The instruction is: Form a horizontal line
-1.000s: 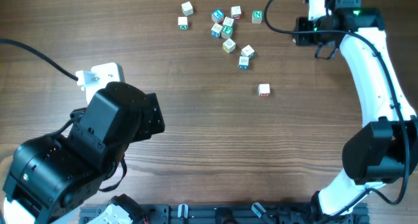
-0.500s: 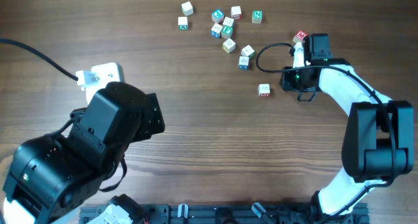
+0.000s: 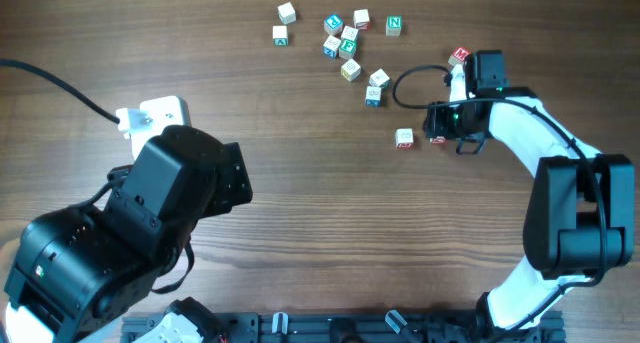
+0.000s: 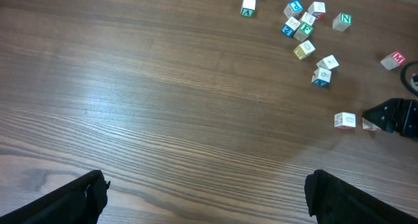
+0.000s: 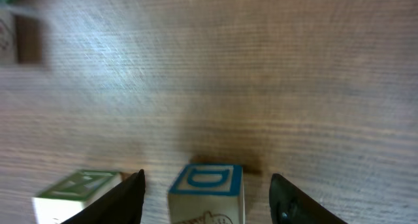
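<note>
Two cubes (image 3: 404,138) abreast, axis left-right

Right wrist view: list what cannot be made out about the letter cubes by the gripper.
- Pale wooden cube with blue D: bottom edge cuts off its lower part, so the front-face picture is unreadable.
- Pale wooden cube with green letter, left: cut by the bottom edge and blurred; letter unclear.
- Dark shape, top left: too blurred to identify.
- Overhead: right gripper covers most of the D cube.
</note>
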### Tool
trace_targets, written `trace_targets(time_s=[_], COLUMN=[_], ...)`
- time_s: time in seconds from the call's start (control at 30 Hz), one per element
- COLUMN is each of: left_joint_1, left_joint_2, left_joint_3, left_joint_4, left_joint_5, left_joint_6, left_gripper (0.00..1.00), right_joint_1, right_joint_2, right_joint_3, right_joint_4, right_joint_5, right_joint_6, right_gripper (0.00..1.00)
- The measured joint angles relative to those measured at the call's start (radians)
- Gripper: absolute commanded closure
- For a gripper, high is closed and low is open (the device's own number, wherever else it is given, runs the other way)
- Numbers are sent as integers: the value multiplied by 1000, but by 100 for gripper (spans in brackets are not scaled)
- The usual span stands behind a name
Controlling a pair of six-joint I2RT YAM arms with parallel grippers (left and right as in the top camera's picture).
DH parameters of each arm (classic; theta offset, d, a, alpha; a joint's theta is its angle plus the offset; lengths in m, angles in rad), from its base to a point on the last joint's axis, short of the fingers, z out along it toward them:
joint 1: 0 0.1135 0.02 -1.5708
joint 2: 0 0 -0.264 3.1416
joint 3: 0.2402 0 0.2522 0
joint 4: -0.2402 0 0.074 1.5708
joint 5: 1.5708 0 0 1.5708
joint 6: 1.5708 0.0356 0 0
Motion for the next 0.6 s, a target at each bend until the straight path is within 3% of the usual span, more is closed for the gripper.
trace_targets(time_s=[0.2, 0.3, 0.47, 0.6], left_joint_1=[0, 0, 0, 0], left_joint_2=[0, 0, 0, 0], left_joint_3=[0, 0, 0, 0], left_joint_4=[0, 0, -1, -1], left_joint_5=[0, 0, 0, 0], left_joint_6=[0, 0, 0, 0], left_gripper=[0, 0, 0, 0], right_joint_1=[2, 18, 103, 183], right_joint_2=[0, -1, 12, 134], right_joint_3=[312, 468, 498, 500], right_joint_4=[-158, -158, -97, -21], right_joint_5=[55, 37, 22, 18], right_joint_6=[50, 51, 18, -42], right_gripper=[19, 18, 18, 21])
